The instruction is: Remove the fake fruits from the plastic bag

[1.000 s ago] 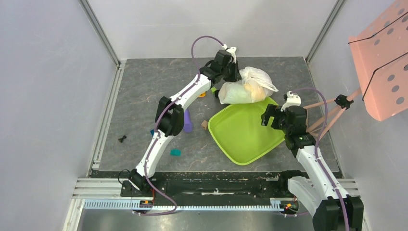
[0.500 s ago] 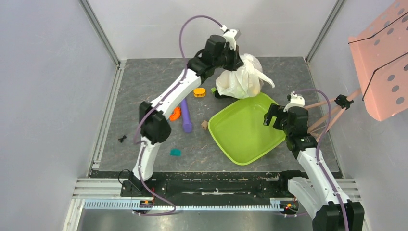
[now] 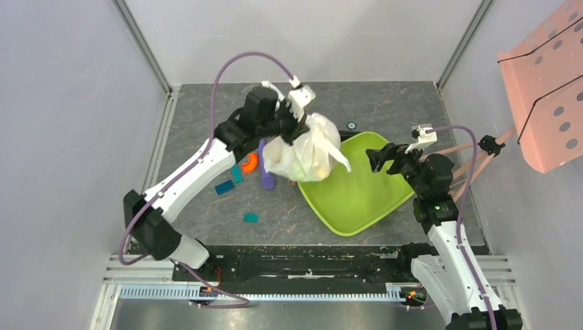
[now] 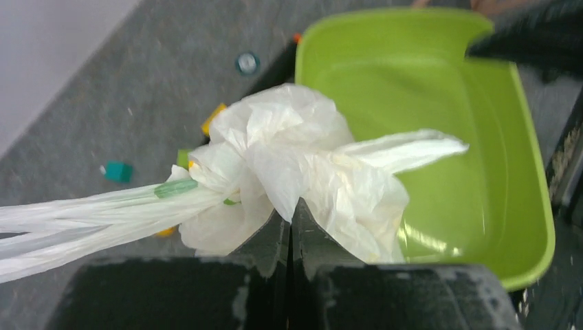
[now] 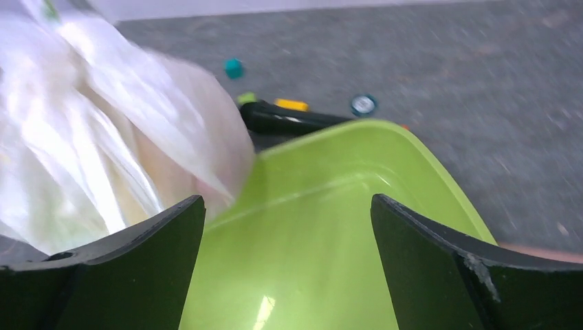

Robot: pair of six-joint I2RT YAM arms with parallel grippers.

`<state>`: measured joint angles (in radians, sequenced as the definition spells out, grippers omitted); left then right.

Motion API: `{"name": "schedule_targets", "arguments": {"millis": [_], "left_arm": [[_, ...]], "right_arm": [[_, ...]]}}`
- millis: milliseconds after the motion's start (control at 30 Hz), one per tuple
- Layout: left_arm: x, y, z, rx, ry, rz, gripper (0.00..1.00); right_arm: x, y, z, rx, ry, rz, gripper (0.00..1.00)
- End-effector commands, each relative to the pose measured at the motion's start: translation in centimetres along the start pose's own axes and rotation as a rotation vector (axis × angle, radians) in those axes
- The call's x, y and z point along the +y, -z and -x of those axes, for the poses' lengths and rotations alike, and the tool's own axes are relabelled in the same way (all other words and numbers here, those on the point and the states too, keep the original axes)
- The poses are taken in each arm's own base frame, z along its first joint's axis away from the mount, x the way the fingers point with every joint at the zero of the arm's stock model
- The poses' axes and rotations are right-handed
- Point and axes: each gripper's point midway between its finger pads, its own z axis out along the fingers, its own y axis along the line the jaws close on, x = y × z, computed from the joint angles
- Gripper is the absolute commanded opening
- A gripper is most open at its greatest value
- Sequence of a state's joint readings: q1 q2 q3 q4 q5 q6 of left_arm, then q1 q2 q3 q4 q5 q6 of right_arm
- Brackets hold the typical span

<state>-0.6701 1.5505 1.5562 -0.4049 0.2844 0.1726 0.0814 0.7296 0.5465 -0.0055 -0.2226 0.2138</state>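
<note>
With our left hand (image 4: 290, 214) clenched on the thin, slippery plastic bag (image 3: 302, 155) hanging over the green tray's (image 3: 364, 203) edge, fake fruits (image 3: 309, 165) sagging light and loose inside, we judge the spread, empty right hand (image 5: 287, 206) should pinch a limp lower fold.

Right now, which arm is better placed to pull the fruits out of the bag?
Right. The right jaws are open over the green tray, facing the plastic bag; the left jaws are shut on the bag, holding it up.

left end effector (image 4: 290, 208) clamped, right end effector (image 5: 287, 206) spread wide
</note>
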Motion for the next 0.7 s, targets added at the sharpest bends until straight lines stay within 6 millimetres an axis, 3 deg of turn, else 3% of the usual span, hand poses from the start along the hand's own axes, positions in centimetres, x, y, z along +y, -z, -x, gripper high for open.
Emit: {"name": "schedule_targets", "arguments": {"millis": [0,167,300,467,667], "left_arm": [[-1.2,4.3,-1.2,-0.068,-0.141,0.010,0.02],[-3.1,7.9,-3.8,-0.093,-0.118,0.000,0.02],[-4.0,10.1,-5.2,-0.112,-0.190,-0.007,0.02],[-3.2,12.8,-3.0,-0.127,-0.272,0.053,0.02],[-5.4,13.6,-2.7,-0.055,-0.377,-0.116,0.02]], "right_arm": [[5.6,0.5,2.9,-0.126,0.037,0.302,0.92],[10.1,1.3,3.2,-0.097,0.071,0.499,0.87],[14.5,3.3,2.6,-0.136,0.186,0.710,0.88],[18.5,4.6,2.4,-0.253,0.354,0.849,0.88],[21.6,5.3,0.8,-0.325,0.666,1.009,0.88]]}}
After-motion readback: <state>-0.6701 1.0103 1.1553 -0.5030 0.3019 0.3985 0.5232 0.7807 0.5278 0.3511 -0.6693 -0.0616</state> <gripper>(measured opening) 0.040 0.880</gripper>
